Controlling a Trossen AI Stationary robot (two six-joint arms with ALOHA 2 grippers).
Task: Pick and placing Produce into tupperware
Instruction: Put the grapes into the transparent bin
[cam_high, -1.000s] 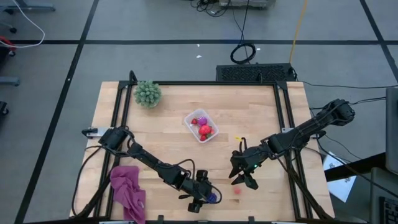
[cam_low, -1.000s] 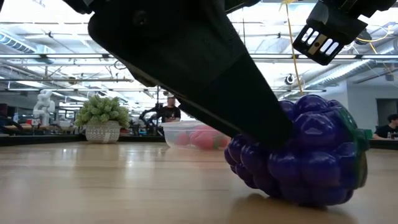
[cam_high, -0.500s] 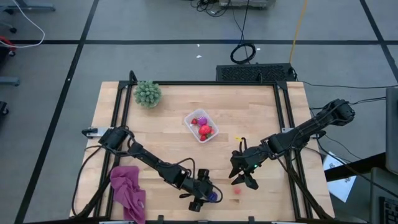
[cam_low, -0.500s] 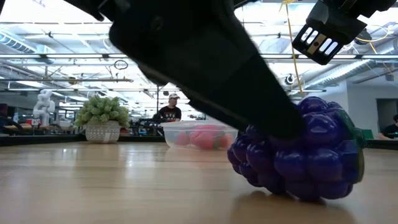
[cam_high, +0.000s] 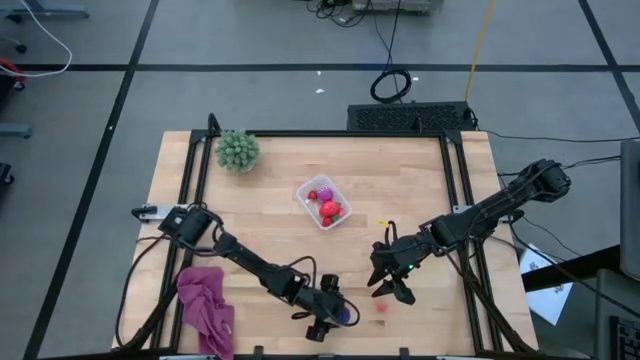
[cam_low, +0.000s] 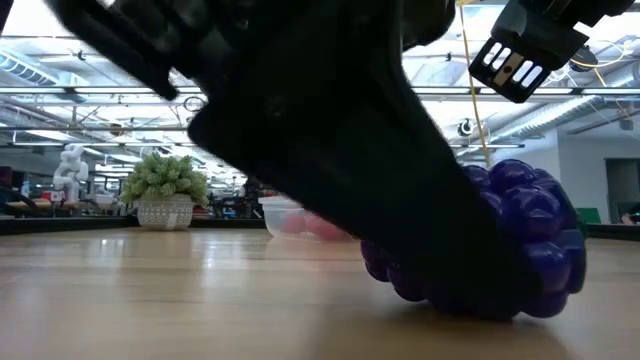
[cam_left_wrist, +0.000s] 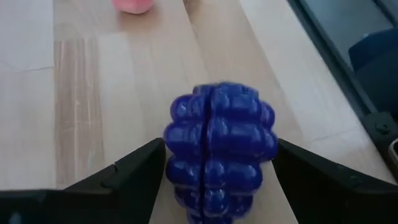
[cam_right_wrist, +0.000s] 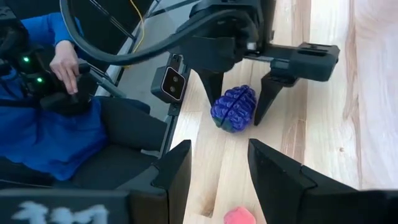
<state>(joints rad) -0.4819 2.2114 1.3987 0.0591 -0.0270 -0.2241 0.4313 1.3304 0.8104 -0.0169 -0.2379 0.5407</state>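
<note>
Grapes (cam_left_wrist: 217, 149), a purple toy bunch, lie on the wooden surface (cam_high: 300, 250) near its front edge, between the left hand's (cam_high: 338, 318) wide-spread fingers; right hand (cam_high: 388, 285) hovers narrow, empty.

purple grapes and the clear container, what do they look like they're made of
Purple grapes: probably moulded plastic or rubber. The bumps are smooth and glossy with highlights, and a seam runs down the middle. They sit between the left tool's open fingers.

Clear container: likely thin transparent plastic. The red and pink produce inside shows through its walls, and the rim looks whitish.
</note>
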